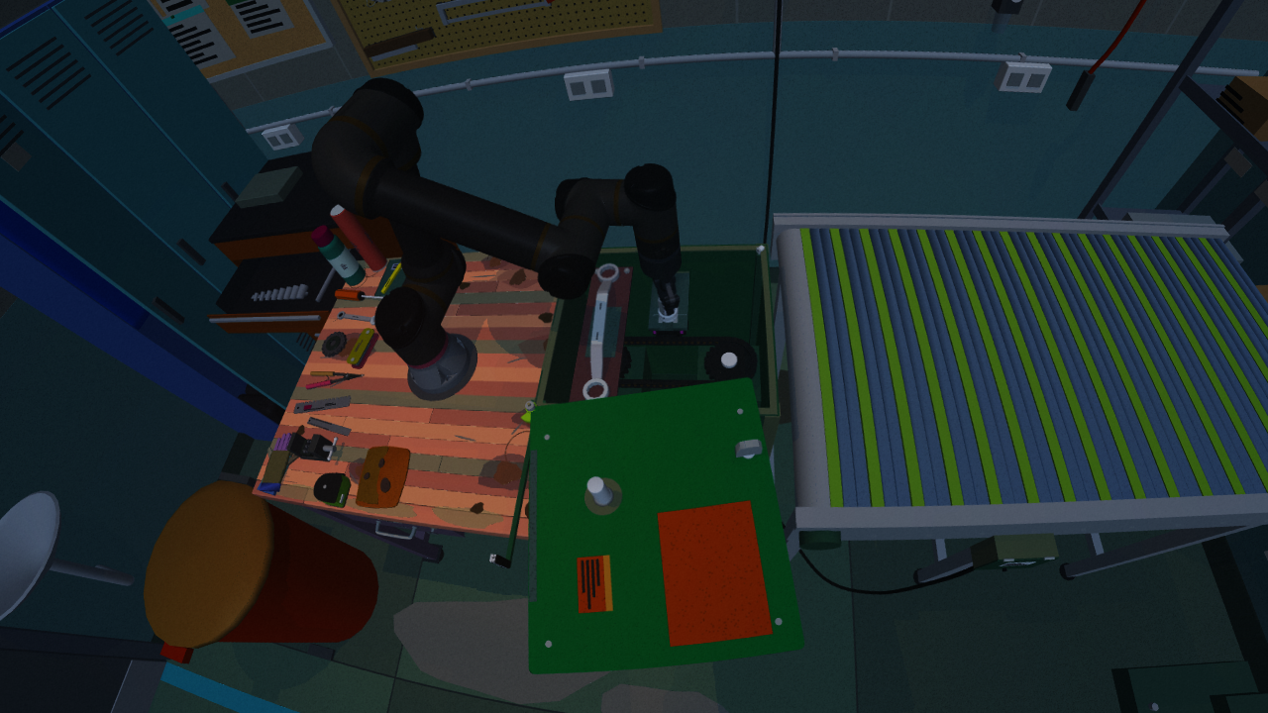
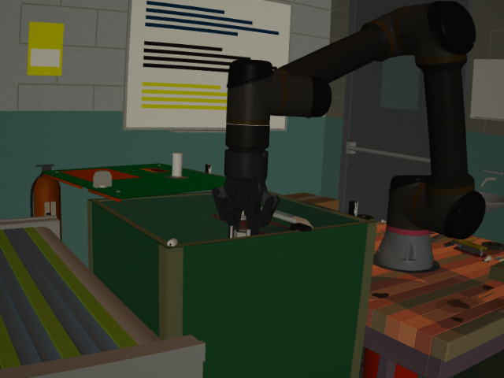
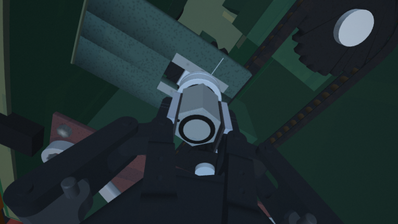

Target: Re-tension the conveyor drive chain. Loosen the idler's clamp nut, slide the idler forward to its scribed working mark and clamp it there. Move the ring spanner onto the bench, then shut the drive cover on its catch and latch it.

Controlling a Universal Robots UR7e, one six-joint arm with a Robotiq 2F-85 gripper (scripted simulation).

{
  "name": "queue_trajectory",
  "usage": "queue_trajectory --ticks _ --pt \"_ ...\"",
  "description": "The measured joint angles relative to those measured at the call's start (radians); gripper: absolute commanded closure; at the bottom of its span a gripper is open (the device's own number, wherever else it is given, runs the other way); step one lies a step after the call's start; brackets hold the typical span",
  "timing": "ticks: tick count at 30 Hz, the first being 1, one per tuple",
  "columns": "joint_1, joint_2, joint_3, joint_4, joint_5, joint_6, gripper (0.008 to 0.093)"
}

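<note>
The idler's grey hex clamp nut (image 3: 198,117) sits between the two finger pads of my gripper (image 3: 198,125), which is closed on its flats inside the open green drive housing (image 2: 260,280). The nut stands on a washer over the slotted teal idler bracket (image 3: 144,55), where a thin white scribed line (image 3: 217,66) shows just beyond it. The black drive chain (image 3: 314,105) runs past on the right around a toothed sprocket (image 3: 351,36). The silver ring spanner (image 1: 603,332) lies on a reddish ledge along the housing's bench side. The green drive cover (image 1: 652,523) is swung open, with its knob (image 1: 598,490) and latch (image 1: 748,449) facing up.
The striped conveyor belt (image 1: 1029,364) fills the space to one side of the housing. The wooden bench (image 1: 417,390) carries my arm's base and several small tools along its far edge. An orange drum (image 1: 239,568) stands by the bench corner.
</note>
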Motion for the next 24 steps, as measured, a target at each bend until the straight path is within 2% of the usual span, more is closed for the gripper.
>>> queue_trajectory --ticks 20,24 --pt "-0.001 0.0 0.0 0.0 0.0 0.002 0.0249" --pt "-0.001 0.0 0.0 0.0 0.0 0.002 0.0234"
